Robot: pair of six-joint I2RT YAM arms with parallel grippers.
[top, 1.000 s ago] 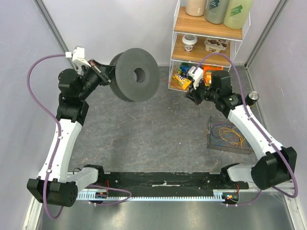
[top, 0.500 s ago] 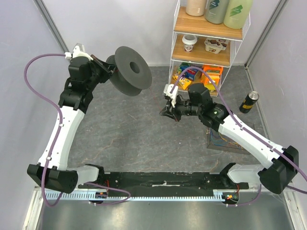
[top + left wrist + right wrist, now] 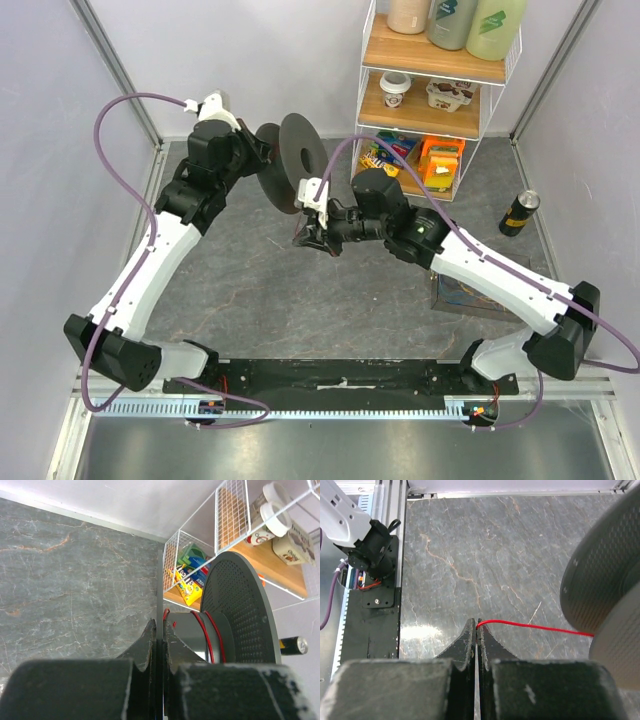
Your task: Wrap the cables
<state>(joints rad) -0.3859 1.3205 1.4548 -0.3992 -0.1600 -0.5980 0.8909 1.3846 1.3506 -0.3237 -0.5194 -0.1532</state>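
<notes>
The spool [image 3: 290, 160] is held in the air on edge, to the left of the shelf [image 3: 430, 100]. Its near flange is clamped by the left gripper [image 3: 159, 630], whose jaws are nearly together on the thin disc. A few turns of red cable [image 3: 207, 635] are seen wound on the hub. From the spool the red cable is stretched across to the right gripper [image 3: 477, 625], where it is pinched between jaws pressed tight. The right gripper is held just below the spool, above the table [image 3: 250, 280]. Other cables [image 3: 462, 292] are seen in a tray [image 3: 440, 303], partly hidden by the right arm
</notes>
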